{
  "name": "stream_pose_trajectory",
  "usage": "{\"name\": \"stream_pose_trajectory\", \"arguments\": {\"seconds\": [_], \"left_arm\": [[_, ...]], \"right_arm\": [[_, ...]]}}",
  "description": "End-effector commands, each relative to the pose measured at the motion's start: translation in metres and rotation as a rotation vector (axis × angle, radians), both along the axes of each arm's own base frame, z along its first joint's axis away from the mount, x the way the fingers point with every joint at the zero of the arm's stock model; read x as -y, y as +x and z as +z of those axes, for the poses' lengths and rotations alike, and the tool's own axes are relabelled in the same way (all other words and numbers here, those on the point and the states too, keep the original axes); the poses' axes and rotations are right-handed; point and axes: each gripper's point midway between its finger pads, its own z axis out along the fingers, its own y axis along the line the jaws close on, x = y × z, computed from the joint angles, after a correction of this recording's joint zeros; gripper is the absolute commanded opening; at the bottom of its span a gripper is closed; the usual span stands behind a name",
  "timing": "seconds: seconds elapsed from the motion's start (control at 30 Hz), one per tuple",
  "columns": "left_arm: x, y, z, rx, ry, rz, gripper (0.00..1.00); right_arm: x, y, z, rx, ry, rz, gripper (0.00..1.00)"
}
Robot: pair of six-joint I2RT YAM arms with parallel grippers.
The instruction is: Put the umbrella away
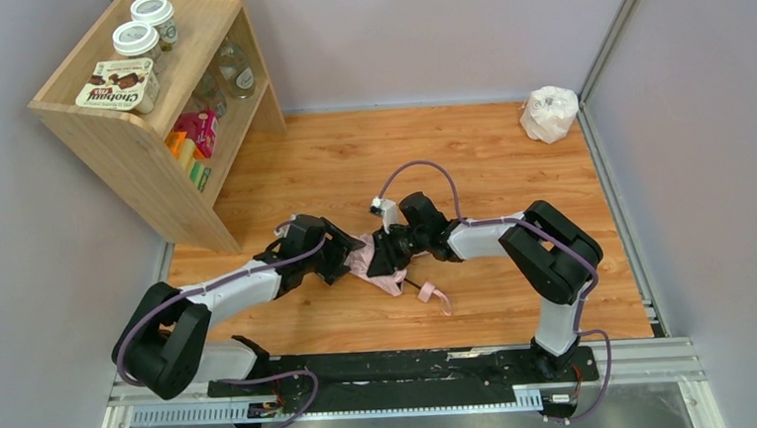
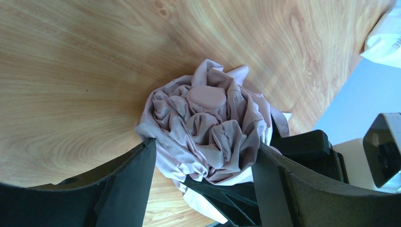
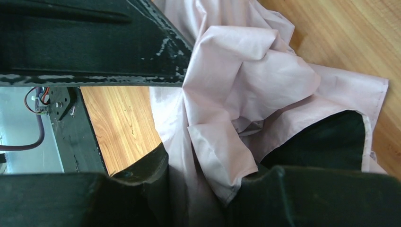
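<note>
Mounting rail (image 1: 404,371) runs along the near edge and carries both arm bases.

Both arms reach forward and inward and meet at the umbrella (image 1: 370,264), which lies on the wooden table (image 1: 511,166) at about mid-depth, between the two grippers.

Left gripper (image 1: 342,248) sits on the umbrella's left. In the left wrist view its jaws stand wide, one finger on each side of the crumpled pink canopy (image 2: 208,123). The fabric reaches both fingers, but nothing looks squeezed.

Right gripper (image 1: 389,251) sits on the umbrella's right. Its jaws are narrow, with bunched pink fabric (image 3: 246,80) filling the gap between the fingers. This reads as a pinch on the canopy.

A pink wrist loop (image 1: 435,297) trails on the table just right of the umbrella and nearer the rail. A thin dark shaft (image 1: 417,285) runs between the loop and the canopy.

Far left of the umbrella is a wooden shelf unit (image 1: 142,139). On top are two lidded jars (image 1: 135,38) and a chocolate box (image 1: 117,86); bottles and packets stand on the lower shelves.

Far right of the umbrella, by the back wall, is a white plastic bag (image 1: 549,114).
</note>
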Motion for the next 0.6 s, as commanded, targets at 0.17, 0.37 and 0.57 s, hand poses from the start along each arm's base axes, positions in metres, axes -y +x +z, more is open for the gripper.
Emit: {"name": "stream_pose_trajectory", "arguments": {"seconds": [0.17, 0.37, 0.57], "left_arm": [[-0.006, 0.001, -0.058, -0.114, 0.076, 0.049, 0.79], [-0.021, -0.019, -0.1, -0.218, 0.171, 0.05, 0.59], [-0.023, -0.025, -0.107, -0.209, 0.163, 0.036, 0.16]], "right_arm": [[0.007, -0.018, -0.01, -0.074, -0.053, 0.061, 0.0], [0.0, -0.022, -0.001, -0.062, -0.019, 0.144, 0.0], [-0.008, -0.033, 0.001, -0.072, -0.004, 0.209, 0.0]]}}
